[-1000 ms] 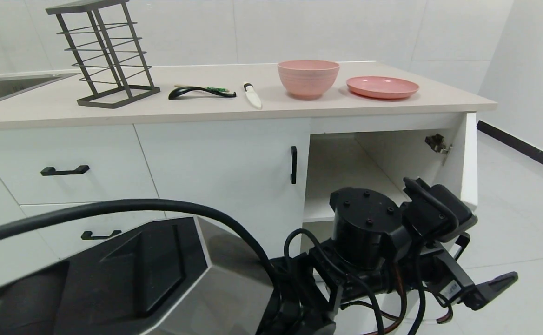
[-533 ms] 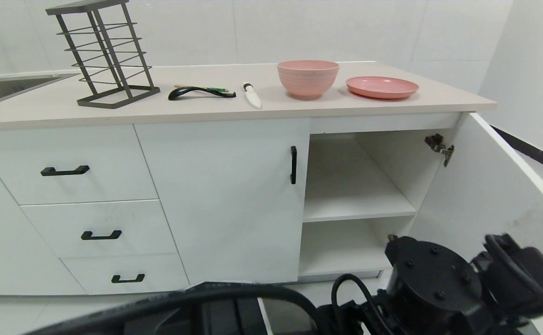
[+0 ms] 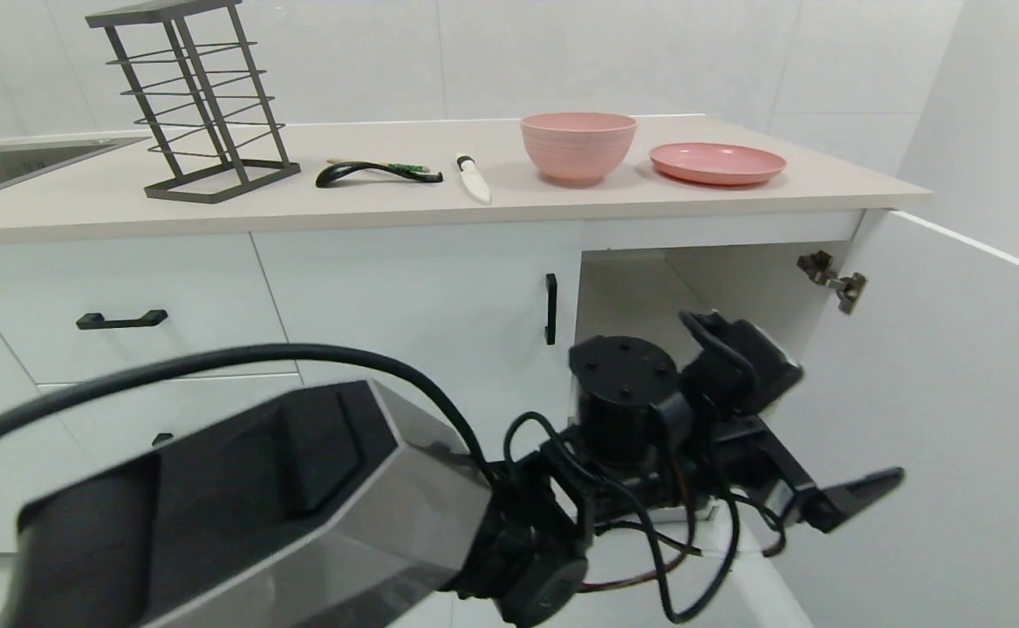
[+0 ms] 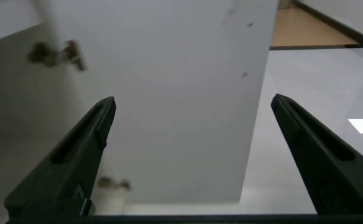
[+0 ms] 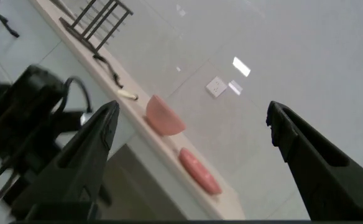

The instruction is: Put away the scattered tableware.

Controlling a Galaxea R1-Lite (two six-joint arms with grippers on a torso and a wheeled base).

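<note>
Bowl sits beside plate on counter.

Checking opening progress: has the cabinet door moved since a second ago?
Yes. The cabinet door has swung wider open, its free edge farther right of the countertop.

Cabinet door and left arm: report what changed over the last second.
The cabinet door swung farther open to the robot's right. The left gripper, open and empty, dipped down and right, then rose back before the cabinet. The bowl, plate, spoon, knife and rack on the counter stayed put.
</note>
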